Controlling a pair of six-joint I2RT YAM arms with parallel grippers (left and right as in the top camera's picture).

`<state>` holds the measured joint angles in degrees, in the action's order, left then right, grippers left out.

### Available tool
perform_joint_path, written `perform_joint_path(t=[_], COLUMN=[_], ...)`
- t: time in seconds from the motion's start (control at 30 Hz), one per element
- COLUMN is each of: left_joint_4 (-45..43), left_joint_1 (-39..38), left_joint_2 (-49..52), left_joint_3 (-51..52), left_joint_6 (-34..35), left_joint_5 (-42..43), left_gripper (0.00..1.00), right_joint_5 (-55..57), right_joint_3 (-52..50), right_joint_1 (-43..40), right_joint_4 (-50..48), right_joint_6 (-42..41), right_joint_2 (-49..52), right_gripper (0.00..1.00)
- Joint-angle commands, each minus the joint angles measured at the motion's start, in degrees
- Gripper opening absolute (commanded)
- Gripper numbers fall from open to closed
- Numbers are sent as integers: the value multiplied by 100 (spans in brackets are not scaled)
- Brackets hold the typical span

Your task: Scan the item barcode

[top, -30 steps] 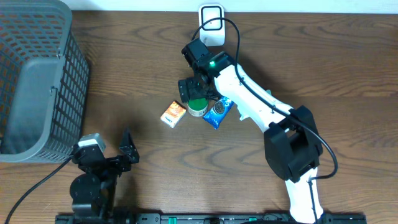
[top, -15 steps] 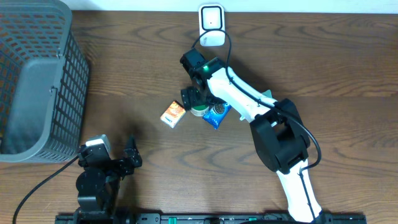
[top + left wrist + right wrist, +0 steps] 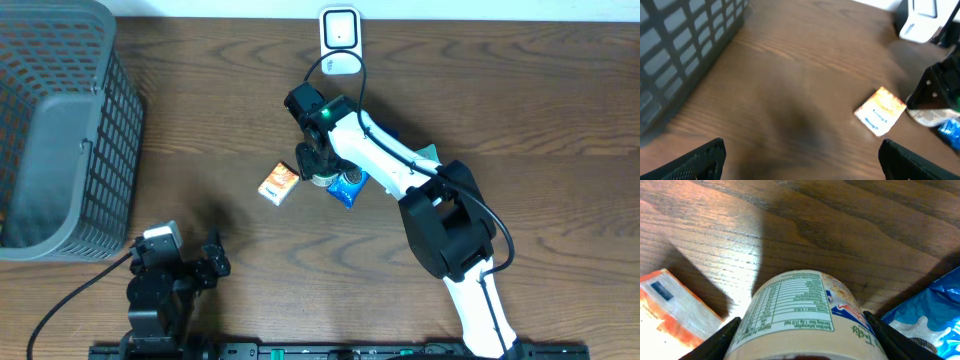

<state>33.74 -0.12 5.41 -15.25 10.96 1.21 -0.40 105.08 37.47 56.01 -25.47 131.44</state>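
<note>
On the wooden table (image 3: 520, 100), near the scanner (image 3: 340, 40), the tub (image 3: 800, 305) is flanked by the right gripper (image 3: 801, 321), though a firm pinch cannot be confirmed. The left gripper (image 3: 800, 147) is spread wide and empty. The tub should be squeezed squarely, with its barcode left uncovered.

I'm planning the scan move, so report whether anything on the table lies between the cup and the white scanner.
Nothing visible does. The orange packet and blue packet lie to either side of the cup, off the line to the scanner.

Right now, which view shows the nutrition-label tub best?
Right wrist: the tub fills the frame inside the right gripper, label facing the camera. Overhead, that gripper hides most of it; left wrist catches only a blurred edge.
</note>
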Motion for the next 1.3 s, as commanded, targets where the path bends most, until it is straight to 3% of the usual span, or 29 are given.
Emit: perform_joint_path(t=[0.0,0.43,0.7,1.27], left_joint_4=[181,1379,1379,1335], left_joint_1=[-17,-17,-17,-17], left_joint_2=[-15,-85,-533,-525], left_joint_3=[13,15,240,452], left_joint_6=[74,74,74,74], left_joint_5=[28,28,28,28], left_gripper=[98,98,98,98], right_joint_5=[33,9,7,9], right_joint_3=[-20,-26,-26,-26], right_joint_1=[31,50,50,50], right_joint_4=[-7,35,81,57], right_joint_6=[-68,-63,-63,-61], right_joint_2=[153,466,466,466], right_gripper=[59,57,59,61])
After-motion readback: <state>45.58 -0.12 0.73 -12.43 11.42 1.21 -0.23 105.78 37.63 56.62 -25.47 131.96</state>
